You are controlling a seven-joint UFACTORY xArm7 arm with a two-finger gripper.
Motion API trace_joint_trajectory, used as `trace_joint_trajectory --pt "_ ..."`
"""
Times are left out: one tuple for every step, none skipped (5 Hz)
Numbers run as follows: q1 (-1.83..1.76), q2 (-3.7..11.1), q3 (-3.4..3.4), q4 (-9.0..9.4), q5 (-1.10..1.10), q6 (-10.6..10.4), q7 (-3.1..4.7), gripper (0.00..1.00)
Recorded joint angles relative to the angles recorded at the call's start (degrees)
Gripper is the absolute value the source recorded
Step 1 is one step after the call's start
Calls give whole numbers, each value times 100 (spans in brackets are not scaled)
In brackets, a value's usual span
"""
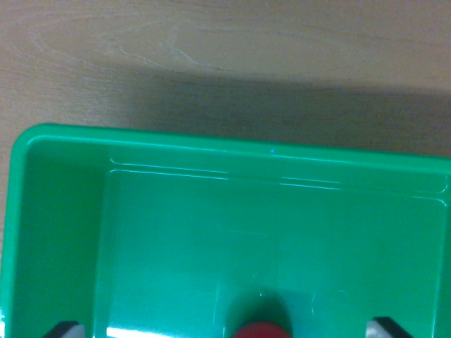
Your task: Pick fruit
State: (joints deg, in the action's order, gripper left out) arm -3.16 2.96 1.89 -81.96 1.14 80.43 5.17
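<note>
The top of a round red fruit (262, 330) shows at the bottom edge of the wrist view. It lies inside a green plastic bin (56, 211), and a dark shadow sits on the bin floor just above it. Only the two dark tips of my gripper (227, 329) are visible, one in the bottom left corner and one in the bottom right. They stand far apart, so the gripper is open, and neither fingertip touches the fruit between them. The rest of the fruit is cut off by the frame.
The bin's far rim (232, 144) runs across the middle of the view and its left wall is at the wrist view's left. Beyond the rim is a light wooden table (211, 49) with a broad shadow along the bin.
</note>
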Motion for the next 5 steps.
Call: trace_joint_trajectory --pt "0 0 0 0 0 0 0 0" --pt "7 5 6 185 -25 -161 -9 0" --pt "7 5 6 185 -25 -161 -9 0" --pt "14 10 13 386 -53 -336 -19 0" --pt "14 10 13 386 -53 -336 -19 0"
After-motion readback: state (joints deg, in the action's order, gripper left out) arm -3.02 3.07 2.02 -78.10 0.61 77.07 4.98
